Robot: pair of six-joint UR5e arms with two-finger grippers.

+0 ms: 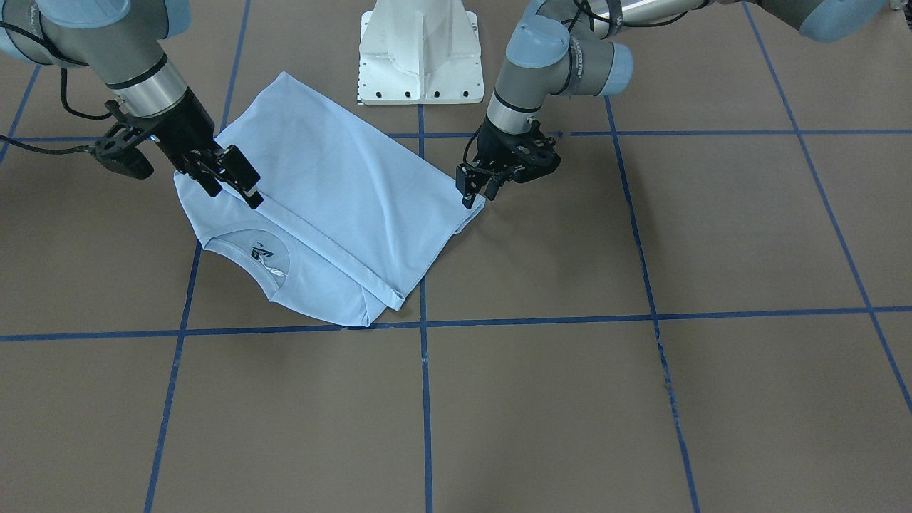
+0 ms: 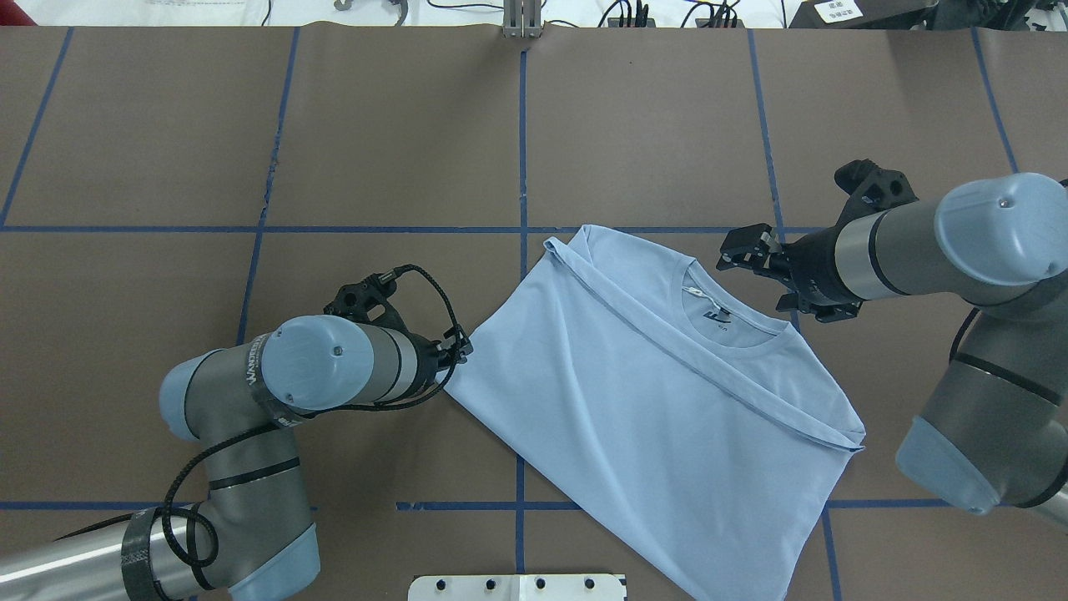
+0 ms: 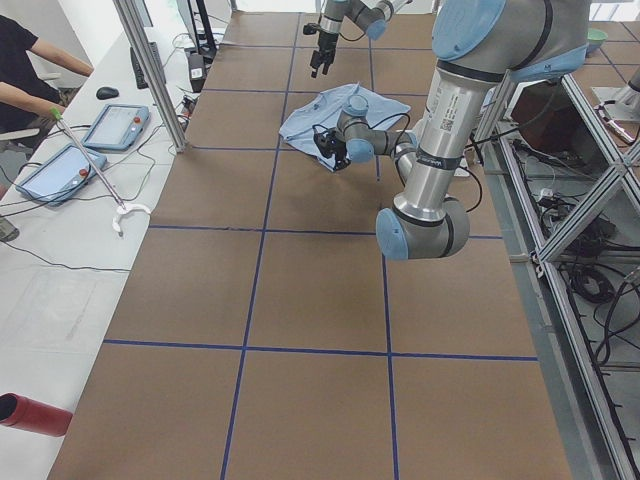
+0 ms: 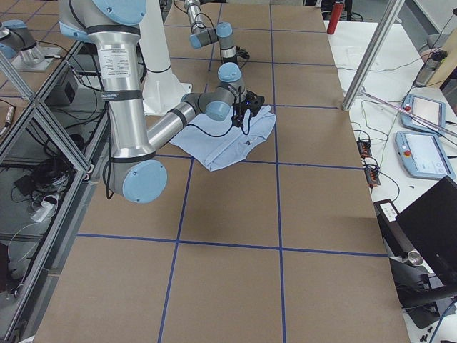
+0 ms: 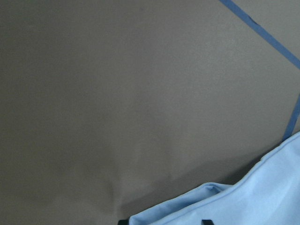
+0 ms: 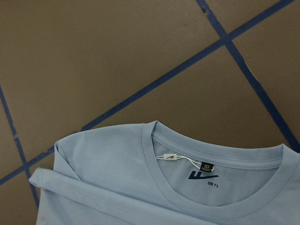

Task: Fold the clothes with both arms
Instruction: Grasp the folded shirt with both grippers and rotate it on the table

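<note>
The light blue T-shirt point(image 1: 335, 192) lies folded on the brown table, its lower part laid up over the chest; the hem runs just below the round collar point(image 6: 215, 187) with its dark label point(image 6: 207, 166). The chest graphic is hidden. It also shows in the overhead view point(image 2: 651, 401). My left gripper point(image 1: 479, 191) is low at the shirt's side corner, open, with the cloth edge point(image 5: 243, 206) between its fingertips. My right gripper point(image 1: 235, 196) is open and empty, raised over the shoulder beside the collar; it also shows in the overhead view point(image 2: 755, 280).
The white pedestal base point(image 1: 420, 57) stands just behind the shirt. Blue tape lines point(image 1: 425, 399) grid the table. A side bench with tablets point(image 3: 110, 125) and a person point(image 3: 20, 70) lies beyond the table's far edge.
</note>
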